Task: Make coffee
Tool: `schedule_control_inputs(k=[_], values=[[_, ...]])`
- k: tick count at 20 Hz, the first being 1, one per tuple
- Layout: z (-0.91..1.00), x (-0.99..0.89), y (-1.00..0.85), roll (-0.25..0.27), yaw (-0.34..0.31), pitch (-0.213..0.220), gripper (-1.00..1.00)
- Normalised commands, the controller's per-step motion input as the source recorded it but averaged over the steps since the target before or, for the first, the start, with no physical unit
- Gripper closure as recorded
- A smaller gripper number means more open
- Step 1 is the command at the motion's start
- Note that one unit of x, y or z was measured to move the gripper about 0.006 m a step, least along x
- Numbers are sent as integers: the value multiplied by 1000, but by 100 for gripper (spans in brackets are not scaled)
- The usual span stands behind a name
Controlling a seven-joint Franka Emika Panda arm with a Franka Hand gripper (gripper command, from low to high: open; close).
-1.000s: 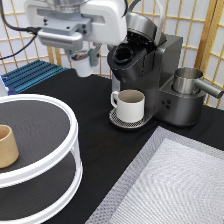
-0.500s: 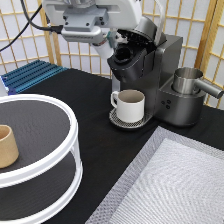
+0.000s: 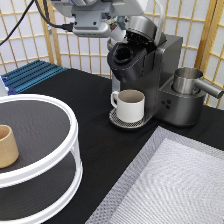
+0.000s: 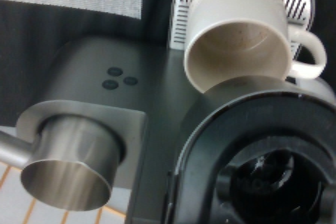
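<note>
A black coffee machine (image 3: 150, 60) stands at the back of the table with its lid raised and its round pod chamber (image 3: 123, 53) open. My gripper (image 3: 114, 32) hangs just above and to the exterior view's left of that chamber. The wrist view looks down into the dark chamber (image 4: 274, 175) and onto the machine's body (image 4: 112, 80). A white handled mug (image 3: 131, 105) sits empty on the drip tray (image 3: 118, 122) under the spout, and its inside also shows in the wrist view as the mug (image 4: 236, 47). The coffee pod is hidden.
A steel pitcher (image 3: 187, 80) sits on the machine's right side, pitcher (image 4: 71, 170). A white two-tier round stand (image 3: 55, 145) at the left carries a tan handleless cup (image 3: 7, 146). A grey mesh mat (image 3: 175, 185) covers the bottom right. A blue rack (image 3: 30, 75) lies at the back left.
The arm has swung from the exterior view's left to the right, ending over the machine's open chamber. Mug, stand and cup have not moved.
</note>
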Motion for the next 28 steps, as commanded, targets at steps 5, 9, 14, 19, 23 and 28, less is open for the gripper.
schedule_control_inputs(k=[5, 9, 14, 19, 23, 28], values=[[-173, -38, 193, 41, -7, -40, 100], [-164, -153, 241, 0, -1, -15, 100], [-188, -239, 131, 0, 0, -20, 100], [-167, -222, 158, 1, 0, -21, 100], [-84, -105, 246, 1, 0, -30, 100], [91, 217, 405, 0, 0, -10, 100]])
